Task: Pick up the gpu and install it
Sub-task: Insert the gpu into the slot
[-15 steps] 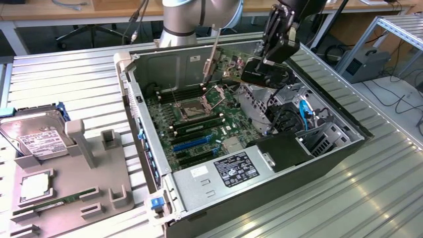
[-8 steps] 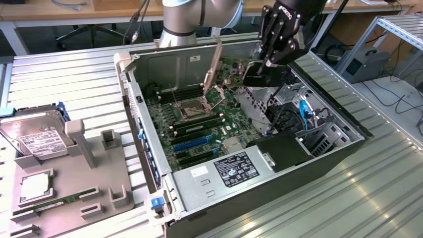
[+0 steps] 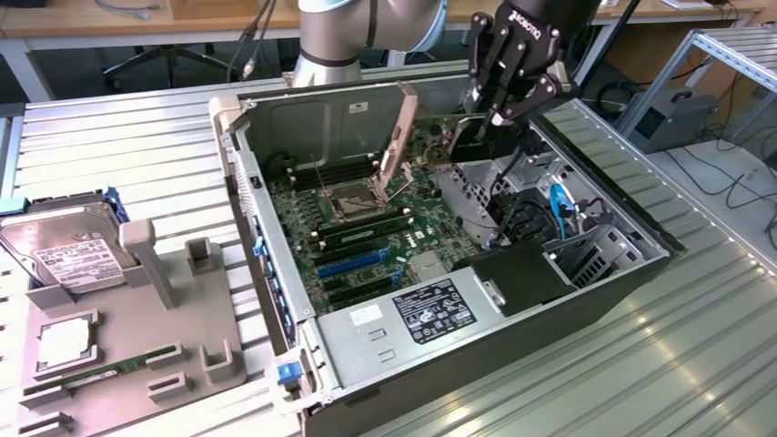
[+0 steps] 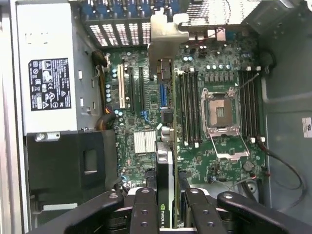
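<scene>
My gripper (image 3: pixel 496 116) hangs over the open computer case (image 3: pixel 607 273), shut on the gpu (image 3: pixel 459 144). The card hangs edge-down above the motherboard (image 3: pixel 364 232), near the far end of the case. In the wrist view the gpu (image 4: pixel 165 163) runs edge-on between the two black fingers (image 4: pixel 145 207), its silver bracket (image 4: pixel 163 41) reaching toward the case's slotted rear wall. The card floats over the board next to a blue expansion slot (image 4: pixel 163 95); whether it touches the slot I cannot tell.
Inside the case are the CPU socket (image 3: pixel 356 202) with its raised lever, memory slots, a power supply (image 3: pixel 419 314) and blue cables (image 3: pixel 559 209). At the exterior view's left a grey fixture (image 3: pixel 170 309) holds a hard drive (image 3: pixel 67 250) and a memory stick (image 3: pixel 91 373).
</scene>
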`<state>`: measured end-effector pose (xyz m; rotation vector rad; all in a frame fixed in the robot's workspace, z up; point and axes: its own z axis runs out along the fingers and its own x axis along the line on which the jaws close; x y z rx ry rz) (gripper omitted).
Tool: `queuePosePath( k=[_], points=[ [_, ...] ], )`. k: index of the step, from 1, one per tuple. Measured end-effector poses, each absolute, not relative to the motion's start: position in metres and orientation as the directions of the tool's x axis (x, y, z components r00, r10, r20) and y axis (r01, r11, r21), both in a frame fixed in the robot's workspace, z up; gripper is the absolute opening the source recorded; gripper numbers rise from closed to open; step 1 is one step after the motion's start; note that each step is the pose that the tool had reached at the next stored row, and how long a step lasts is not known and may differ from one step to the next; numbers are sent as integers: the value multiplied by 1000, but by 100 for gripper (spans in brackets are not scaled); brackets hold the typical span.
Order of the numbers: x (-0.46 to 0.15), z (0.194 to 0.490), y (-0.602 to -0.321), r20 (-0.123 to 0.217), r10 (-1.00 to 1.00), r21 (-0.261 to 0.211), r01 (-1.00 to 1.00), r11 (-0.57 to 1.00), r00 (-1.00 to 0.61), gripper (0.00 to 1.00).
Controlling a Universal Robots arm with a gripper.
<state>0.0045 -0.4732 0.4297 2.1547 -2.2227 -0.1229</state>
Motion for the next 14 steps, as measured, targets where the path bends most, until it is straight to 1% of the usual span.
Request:
queuePosePath(
  k=[1,4,6,8,11,14],
  points=[
    [5,430,-473,-24,-1000,87,-996,4,-6,27],
    [3,429,-472,-24,-1000,81,-997,-2,0,27],
    [1,429,-472,-25,-1000,68,-998,-2,0,27],
    [-5,428,-471,-25,-1000,39,-999,-2,1,27],
    [-16,425,-471,-25,-1000,13,-1000,-3,2,27],
    [-18,424,-471,-25,-1000,10,-1000,-3,2,27]
  ],
)
